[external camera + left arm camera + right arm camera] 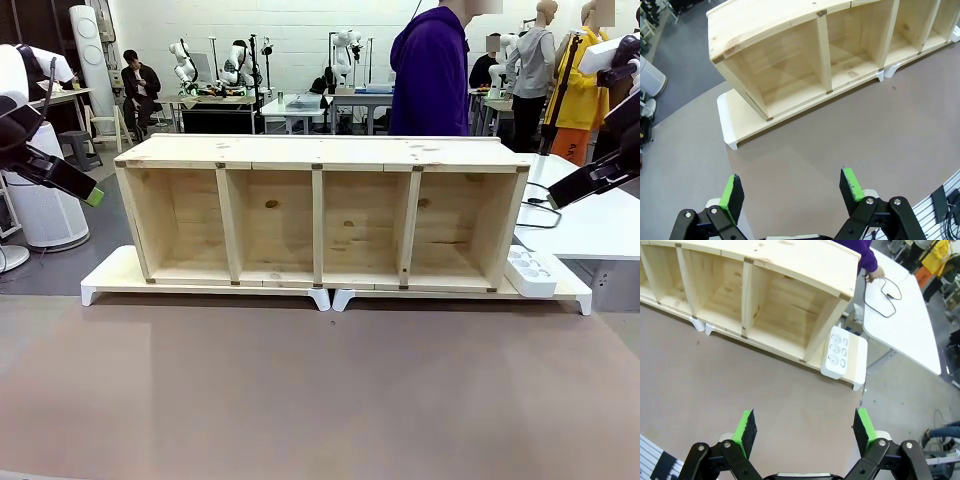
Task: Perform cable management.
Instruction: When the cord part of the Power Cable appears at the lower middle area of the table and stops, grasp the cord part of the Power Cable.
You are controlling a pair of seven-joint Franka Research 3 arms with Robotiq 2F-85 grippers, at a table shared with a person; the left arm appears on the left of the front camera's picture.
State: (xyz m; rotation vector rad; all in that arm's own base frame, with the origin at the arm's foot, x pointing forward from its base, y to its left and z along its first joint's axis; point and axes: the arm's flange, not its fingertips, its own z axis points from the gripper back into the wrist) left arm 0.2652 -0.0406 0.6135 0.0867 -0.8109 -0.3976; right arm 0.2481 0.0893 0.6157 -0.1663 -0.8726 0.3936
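- Two grippers frame the front view. My left gripper (92,197) is at nine o'clock and my right gripper (553,200) at three o'clock, both up off the brown table (320,390).
- A wooden shelf (320,210) runs across the middle on white boards (110,275), with a power strip (530,272) at its four o'clock end.
- The cable (540,227) lies in a loose loop on a white side table (600,235) at three o'clock, well beyond my right gripper. A person (430,70) stands behind the shelf at one o'clock.
- Left wrist view: my left gripper (791,188) is spread wide and empty over bare table. The shelf (790,55) is at twelve o'clock.
- Right wrist view: my right gripper (805,426) is also spread wide, with nothing between the pads. The cable (885,316) sits at one o'clock on the side table (910,340), and the person's hand (874,274) seems to hold one end.
- I judge the cable light and limp. It should sag and trail when lifted, and being thin it may slip unless my pads close fully. I would pinch it on the free side of the loop, away from the hand; I cannot make out the plug.
- In the way are the shelf's end panel, the power strip (838,352) on the right, the gap between the tables, and the person's hand.
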